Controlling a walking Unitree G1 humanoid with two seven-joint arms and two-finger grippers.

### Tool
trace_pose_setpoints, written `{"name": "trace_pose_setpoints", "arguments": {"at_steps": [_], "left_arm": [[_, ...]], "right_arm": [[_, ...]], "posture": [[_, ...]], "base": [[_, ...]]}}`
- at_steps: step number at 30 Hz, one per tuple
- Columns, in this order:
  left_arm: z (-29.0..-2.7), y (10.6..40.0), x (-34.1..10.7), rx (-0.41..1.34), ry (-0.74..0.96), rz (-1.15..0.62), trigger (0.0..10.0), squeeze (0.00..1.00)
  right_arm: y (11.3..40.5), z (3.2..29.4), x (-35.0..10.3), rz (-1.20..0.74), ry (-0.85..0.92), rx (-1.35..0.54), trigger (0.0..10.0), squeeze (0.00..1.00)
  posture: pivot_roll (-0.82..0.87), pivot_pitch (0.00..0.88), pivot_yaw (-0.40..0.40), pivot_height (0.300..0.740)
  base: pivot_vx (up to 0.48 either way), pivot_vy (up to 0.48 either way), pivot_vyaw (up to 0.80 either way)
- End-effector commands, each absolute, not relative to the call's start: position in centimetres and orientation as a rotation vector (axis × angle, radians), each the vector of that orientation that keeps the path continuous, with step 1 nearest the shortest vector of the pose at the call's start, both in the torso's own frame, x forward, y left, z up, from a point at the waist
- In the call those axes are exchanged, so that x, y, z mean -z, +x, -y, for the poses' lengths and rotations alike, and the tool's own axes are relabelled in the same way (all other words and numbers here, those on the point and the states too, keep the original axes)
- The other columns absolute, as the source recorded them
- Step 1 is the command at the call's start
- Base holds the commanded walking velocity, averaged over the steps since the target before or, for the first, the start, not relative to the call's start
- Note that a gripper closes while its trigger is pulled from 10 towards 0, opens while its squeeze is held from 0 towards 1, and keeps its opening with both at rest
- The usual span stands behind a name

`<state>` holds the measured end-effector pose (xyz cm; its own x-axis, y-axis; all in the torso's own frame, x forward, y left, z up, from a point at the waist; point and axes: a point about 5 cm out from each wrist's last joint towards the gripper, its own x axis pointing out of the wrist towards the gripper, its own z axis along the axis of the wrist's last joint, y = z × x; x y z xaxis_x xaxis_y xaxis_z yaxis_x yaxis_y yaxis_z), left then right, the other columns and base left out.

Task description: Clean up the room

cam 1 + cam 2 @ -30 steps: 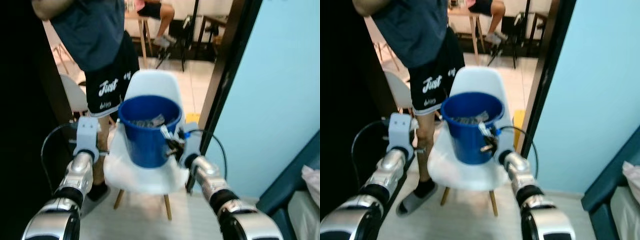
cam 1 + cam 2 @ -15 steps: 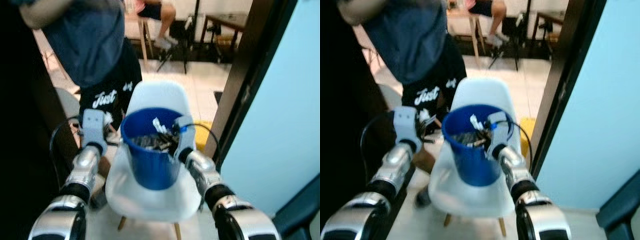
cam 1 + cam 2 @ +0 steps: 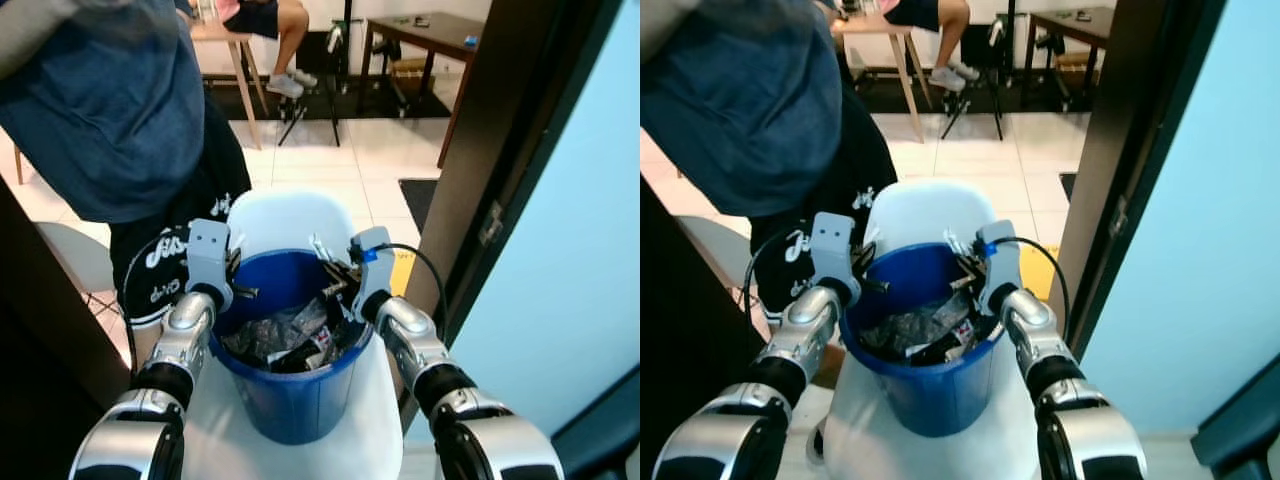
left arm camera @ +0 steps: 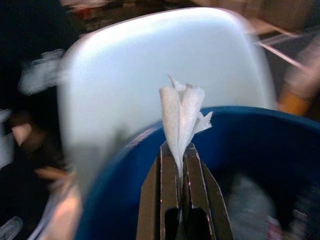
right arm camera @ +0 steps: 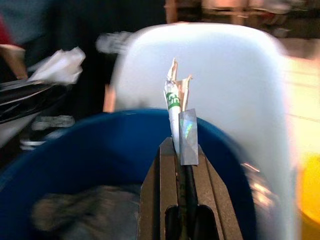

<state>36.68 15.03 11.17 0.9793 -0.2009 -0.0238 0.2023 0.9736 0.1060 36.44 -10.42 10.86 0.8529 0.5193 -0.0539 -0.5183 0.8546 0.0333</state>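
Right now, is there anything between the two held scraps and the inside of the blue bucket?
Nothing visible. The left gripper holds a white tissue and the right gripper a wrapper scrap, both at the open blue bucket.

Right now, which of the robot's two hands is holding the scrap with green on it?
The right gripper. Its wrapper scrap has green print and a shiny silver patch, while the left gripper pinches a plain white paper scrap. Both are over the blue bucket.
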Motion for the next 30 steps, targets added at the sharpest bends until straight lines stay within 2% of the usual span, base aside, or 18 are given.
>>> {"name": "trace_pose_setpoints", "arguments": {"at_steps": [1, 5, 6, 7, 8, 13, 23, 25, 26, 27, 30], "left_arm": [[-15.0, 36.2, -9.7, 0.209, 0.149, -0.084, 10.0, 0.0], [-15.0, 36.0, -9.2, 0.206, 0.183, -0.111, 10.0, 0.0], [-14.6, 35.9, -8.7, 0.227, 0.191, -0.128, 10.0, 0.66], [-14.6, 35.9, -8.7, 0.227, 0.191, -0.128, 10.0, 0.66], [-14.0, 35.7, -8.4, 0.253, 0.173, -0.138, 10.0, 1.0], [-13.2, 35.6, -8.0, 0.28, 0.188, -0.161, 10.0, 1.0], [-13.7, 35.8, -8.3, 0.241, 0.185, -0.159, 10.0, 1.0], [-14.0, 36.3, -9.3, 0.201, 0.0, -0.126, 10.0, 1.0], [-14.0, 36.3, -9.3, 0.201, 0.0, -0.126, 10.0, 1.0], [-14.1, 36.7, -10.2, 0.199, -0.095, -0.087, 10.0, 1.0], [-13.9, 37.6, -14.0, 0.217, -0.204, 0.093, 10.0, 1.0]], "right_arm": [[36.3, 10.3, -10.7, -0.068, 0.025, -0.548, 10.0, 0.0], [36.3, 10.2, -10.7, -0.067, 0.023, -0.55, 10.0, 0.0], [36.3, 10.2, -10.7, -0.064, 0.021, -0.551, 10.0, 0.0], [36.3, 10.2, -10.7, -0.064, 0.021, -0.551, 10.0, 0.0], [36.3, 10.2, -10.8, -0.061, 0.019, -0.552, 10.0, 0.0], [36.3, 10.0, -10.9, -0.048, 0.019, -0.56, 10.0, 0.0], [36.2, 9.5, -11.1, -0.041, 0.013, -0.587, 10.0, 0.0], [36.3, 9.3, -11.1, -0.053, -0.028, -0.581, 10.0, 0.0], [36.3, 9.3, -11.1, -0.053, -0.028, -0.581, 10.0, 0.0], [36.5, 9.2, -11.1, -0.061, -0.058, -0.563, 10.0, 0.0], [36.8, 8.4, -11.6, -0.064, -0.083, -0.577, 10.0, 0.0]], "posture": [[-0.08, 0.0, 0.0, 0.74], [-0.08, 0.0, 0.001, 0.74], [-0.09, 0.0, 0.003, 0.74], [-0.09, 0.0, 0.003, 0.74], [-0.09, 0.0, 0.007, 0.74], [-0.1, 0.0, 0.01, 0.74], [-0.1, 0.0, 0.007, 0.74], [-0.09, 0.0, -0.003, 0.74], [-0.09, 0.0, -0.003, 0.74], [-0.08, 0.0, -0.006, 0.74], [-0.06, 0.0, -0.023, 0.74]], "base": [[0.0, 0.0, 0.0], [0.0, 0.0, 0.0], [0.0, 0.0, 0.0], [0.0, 0.0, 0.0], [0.0, 0.0, 0.0], [0.0, 0.0, 0.0], [0.0, 0.0, 0.0], [0.0, 0.0, 0.0], [0.0, 0.0, 0.0], [0.0, 0.0, 0.0], [0.0, 0.0, 0.0]]}}
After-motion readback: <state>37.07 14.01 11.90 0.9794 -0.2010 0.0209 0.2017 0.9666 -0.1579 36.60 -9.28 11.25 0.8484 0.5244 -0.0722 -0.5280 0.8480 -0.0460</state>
